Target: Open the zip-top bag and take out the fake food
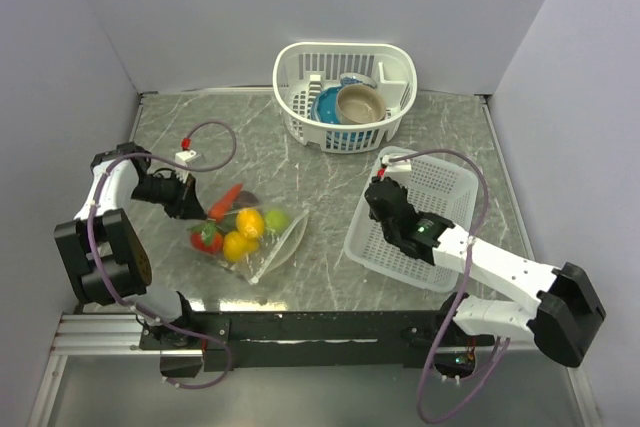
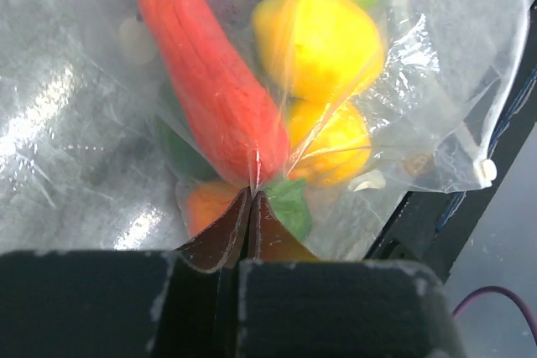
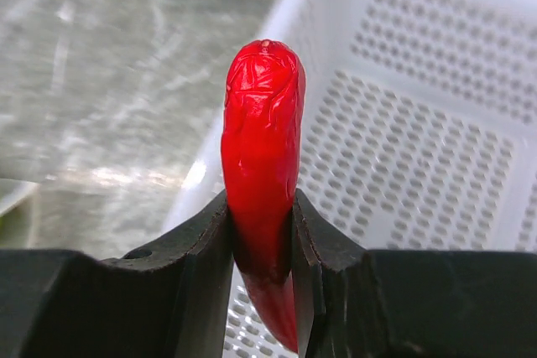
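The zip-top bag [image 1: 262,243] lies on the marble tabletop at front left, with fake food inside: an orange-red carrot [image 1: 225,200], a yellow fruit [image 1: 250,222], a lime green one [image 1: 276,217], a red one [image 1: 207,239] and an orange one [image 1: 237,245]. My left gripper [image 1: 190,199] is at the bag's left end. In the left wrist view it [image 2: 253,197] is shut on a fold of the bag's plastic [image 2: 436,81], with the carrot [image 2: 201,81] just beyond. My right gripper [image 3: 262,207] is shut on a glossy red chili pepper [image 3: 262,115] and holds it upright over the square white basket [image 3: 403,148]. In the top view the right gripper [image 1: 385,192] hides the pepper.
The square lattice basket [image 1: 445,192] lies at right under my right arm. A round white basket [image 1: 390,62] at the back holds a blue bowl [image 1: 326,105] and a tan bowl [image 1: 360,102]. Grey walls close in the left, back and right sides.
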You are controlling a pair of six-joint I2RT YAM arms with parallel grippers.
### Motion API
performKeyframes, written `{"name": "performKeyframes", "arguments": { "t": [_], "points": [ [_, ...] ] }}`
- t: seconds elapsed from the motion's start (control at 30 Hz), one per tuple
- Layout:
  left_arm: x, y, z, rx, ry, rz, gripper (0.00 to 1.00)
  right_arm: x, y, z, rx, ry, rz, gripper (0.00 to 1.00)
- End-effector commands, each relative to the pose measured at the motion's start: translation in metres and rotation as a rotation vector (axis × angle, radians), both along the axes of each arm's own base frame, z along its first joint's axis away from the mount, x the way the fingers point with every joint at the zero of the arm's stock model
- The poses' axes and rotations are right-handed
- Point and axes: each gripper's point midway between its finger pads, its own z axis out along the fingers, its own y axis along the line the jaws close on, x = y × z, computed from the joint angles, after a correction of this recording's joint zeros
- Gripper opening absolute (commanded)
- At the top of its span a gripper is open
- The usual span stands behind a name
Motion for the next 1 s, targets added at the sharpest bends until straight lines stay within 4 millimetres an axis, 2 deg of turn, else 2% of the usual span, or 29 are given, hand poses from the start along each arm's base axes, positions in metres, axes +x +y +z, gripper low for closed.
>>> {"name": "performKeyframes", "arguments": {
  "t": [0.0, 0.07, 0.1, 0.17, 0.2, 0.23, 0.27, 0.3, 0.37, 0.4, 0.5, 0.6, 0.63, 0.67, 0.7, 0.8, 0.87, 0.97],
  "points": [
    [0.0, -0.01, 0.019, -0.01, -0.062, -0.011, 0.01, -0.001, -0.021, -0.014, 0.029, 0.023, -0.143, 0.28],
    [0.0, -0.012, 0.016, 0.001, -0.06, -0.016, 0.01, 0.0, -0.024, -0.015, 0.032, 0.023, -0.167, 0.44],
    [-0.001, -0.013, 0.015, 0.003, -0.055, -0.015, 0.01, 0.001, -0.027, -0.011, 0.028, 0.013, -0.185, 0.61],
    [0.0, -0.014, 0.015, 0.003, -0.05, -0.014, 0.01, 0.002, -0.026, 0.0, 0.035, -0.011, -0.171, 0.72],
    [0.001, -0.015, 0.018, -0.004, -0.05, -0.015, 0.01, 0.002, -0.026, 0.005, 0.041, -0.026, -0.16, 0.9],
    [0.005, -0.016, 0.026, -0.005, -0.07, -0.018, 0.01, 0.002, -0.019, 0.017, 0.081, -0.056, -0.122, 1.0],
    [0.003, -0.019, 0.032, -0.013, -0.065, -0.021, 0.01, 0.001, -0.017, 0.022, 0.062, -0.072, -0.083, 1.0],
    [0.01, -0.021, 0.046, -0.016, -0.102, -0.023, 0.01, -0.004, -0.006, 0.028, 0.071, -0.09, -0.03, 1.0],
    [0.01, -0.03, 0.063, -0.022, -0.128, -0.047, 0.01, -0.011, 0.016, 0.038, 0.085, -0.13, 0.114, 1.0],
    [0.011, -0.037, 0.078, -0.017, -0.157, -0.061, 0.01, -0.019, 0.031, 0.04, 0.09, -0.14, 0.188, 1.0],
    [0.009, -0.048, 0.094, 0.0, -0.204, -0.069, 0.01, -0.039, 0.068, 0.033, 0.085, -0.159, 0.354, 1.0],
    [0.003, -0.054, 0.091, 0.018, -0.202, -0.073, 0.01, -0.054, 0.095, 0.014, 0.075, -0.142, 0.447, 1.0],
    [0.004, -0.054, 0.087, 0.033, -0.204, -0.074, 0.01, -0.065, 0.113, 0.007, 0.086, -0.144, 0.51, 0.97],
    [0.003, -0.052, 0.083, 0.038, -0.197, -0.071, 0.01, -0.072, 0.123, 0.004, 0.086, -0.145, 0.552, 0.92],
    [0.001, -0.052, 0.075, 0.044, -0.174, -0.072, 0.01, -0.078, 0.132, 0.0, 0.09, -0.139, 0.586, 0.82],
    [0.0, -0.049, 0.06, 0.058, -0.134, -0.072, 0.01, -0.097, 0.162, -0.017, 0.093, -0.108, 0.694, 0.68],
    [0.004, -0.045, 0.051, 0.084, -0.136, -0.06, 0.01, -0.104, 0.179, -0.029, 0.083, -0.09, 0.742, 0.64],
    [0.009, -0.039, 0.034, 0.117, -0.126, -0.039, 0.01, -0.102, 0.199, -0.041, 0.067, -0.082, 0.773, 0.51]
  ]
}}
